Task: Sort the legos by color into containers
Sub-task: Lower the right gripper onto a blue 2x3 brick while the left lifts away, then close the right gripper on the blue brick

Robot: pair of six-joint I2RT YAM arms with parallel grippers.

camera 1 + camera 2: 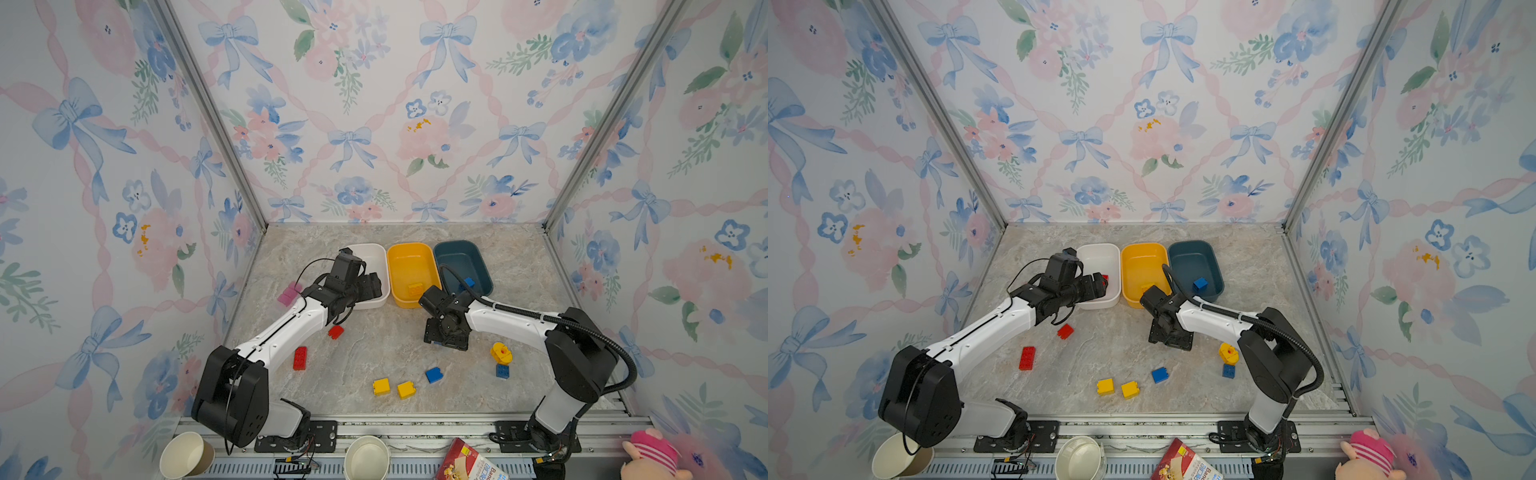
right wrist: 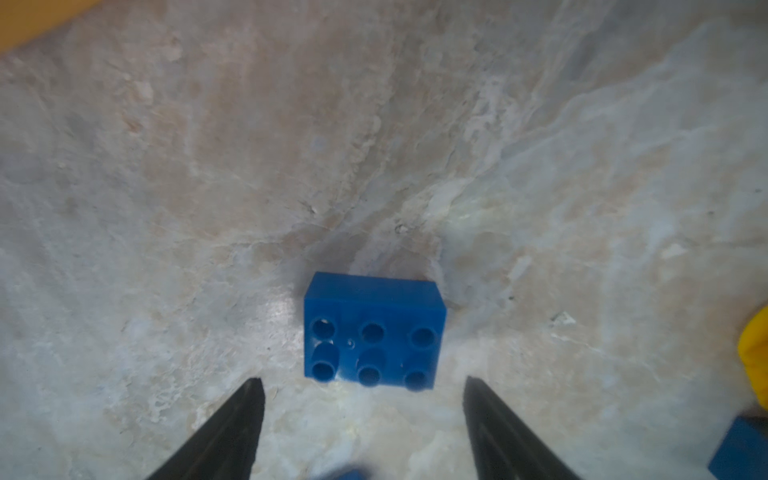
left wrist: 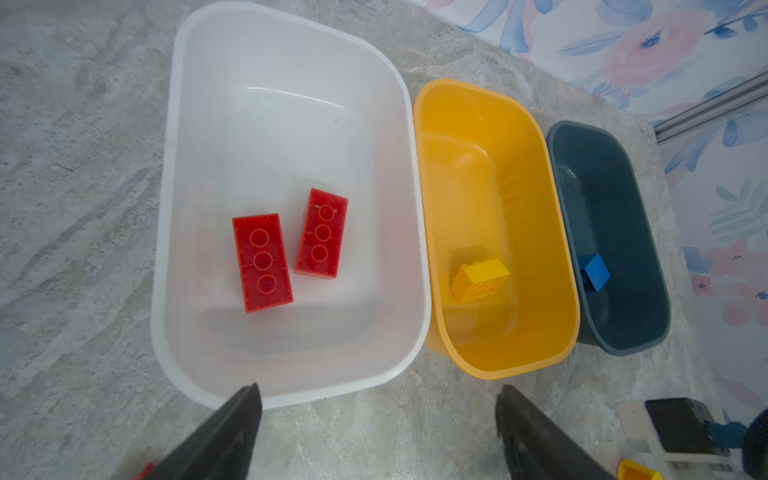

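Observation:
My left gripper point(image 3: 378, 390) hangs open and empty over the near rim of the white tub point(image 3: 166, 208), where two red bricks point(image 3: 262, 262) lie. The yellow tub point(image 1: 409, 257) holds a yellow brick point(image 3: 480, 278). In the teal tub point(image 1: 459, 257) lies a blue brick point(image 1: 467, 283). My right gripper point(image 2: 363, 382) is open, low over the table, with a blue brick point(image 2: 372, 332) just beyond its fingertips. Loose on the table are two red bricks point(image 1: 300, 358), two yellow ones point(image 1: 381, 386), two blue ones point(image 1: 433, 375) and a rounded yellow piece point(image 1: 500, 352).
A pink block point(image 1: 289, 293) lies left of the white tub, beside my left arm. Two paper cups point(image 1: 185, 455), a printed packet point(image 1: 473, 461) and a plush toy point(image 1: 652, 455) sit beyond the table's front rail. Papered walls close in three sides.

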